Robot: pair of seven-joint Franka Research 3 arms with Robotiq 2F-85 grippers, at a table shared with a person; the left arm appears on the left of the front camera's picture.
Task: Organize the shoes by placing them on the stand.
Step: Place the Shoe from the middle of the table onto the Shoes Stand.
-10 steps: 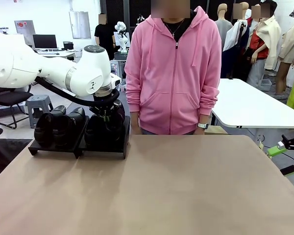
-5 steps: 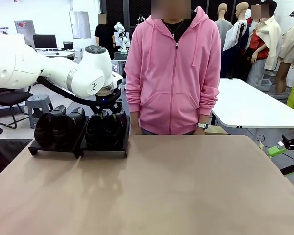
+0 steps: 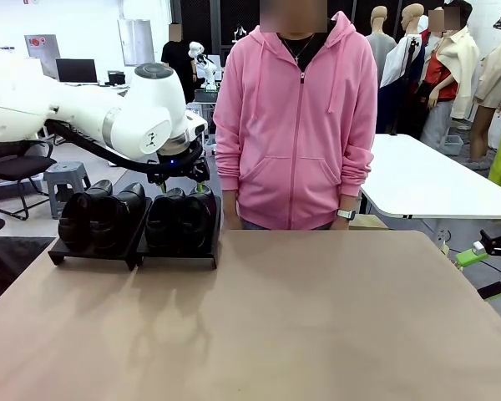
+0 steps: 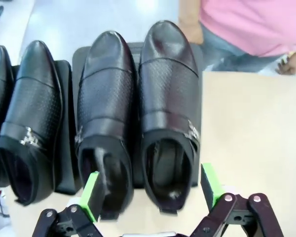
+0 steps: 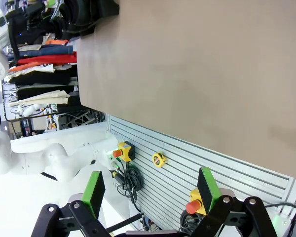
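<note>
This is a robotics lab: behind the brown table (image 3: 259,317) stand a desk with a monitor (image 3: 76,70), an office chair (image 3: 17,171) and another white table (image 3: 426,180).

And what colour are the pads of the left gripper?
Green pads, clearest in the left wrist view.

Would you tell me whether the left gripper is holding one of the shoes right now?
No, the left gripper is open above the shoes, its green pads clear of both, which sit on the stand.
</note>
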